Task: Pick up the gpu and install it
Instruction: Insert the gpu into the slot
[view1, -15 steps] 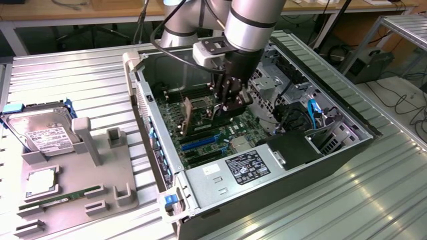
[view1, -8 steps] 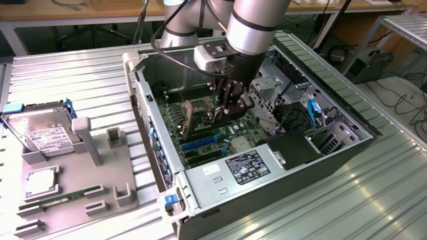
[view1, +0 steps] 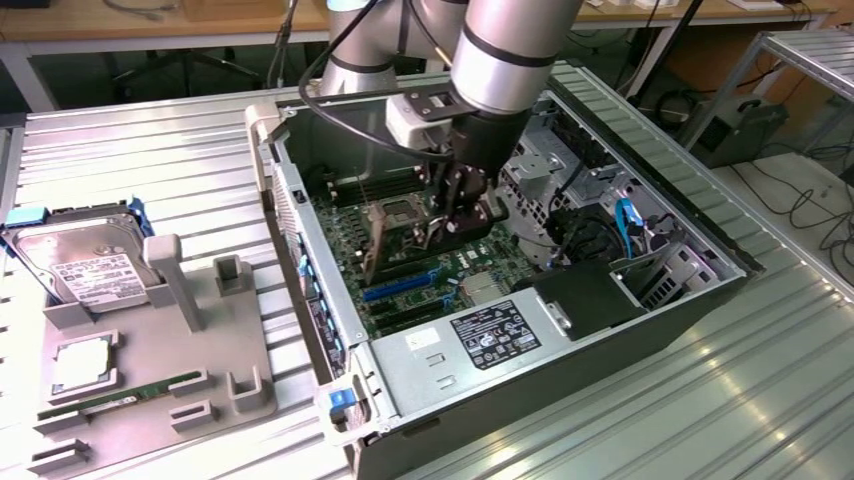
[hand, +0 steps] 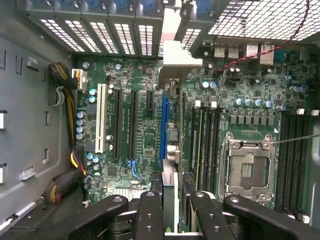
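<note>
Gripper (view1: 461, 222): down inside the open computer case (view1: 694, 300), fingers (hand: 150, 215) set narrow and clamped on the top edge of the gpu (view1: 387, 245).
Gpu: thin dark card held edge-on, hanging upright from the fingers over the motherboard (hand: 145, 125); in the wrist view its metal bracket (hand: 175, 55) sits toward the case's rear slot openings.
Position: card runs along the blue expansion slot (hand: 164, 125), just above or at it; whether the edge connector has entered the slot I cannot tell.
Handling, judged: light, stiff, flat board; fragile at the components and the connector edge, so the bare top edge near the middle looks the safe hold, as taken here. A thin edge could slip or tilt under pressing load.
Neighbours: empty CPU socket (hand: 248, 167) and RAM slots (hand: 202, 140) just beside the card's line.
Outside the case: grey parts tray (view1: 147, 390) on the exterior view's left, carrying a hard drive (view1: 83, 262) and a green RAM stick (view1: 127, 393).
</note>
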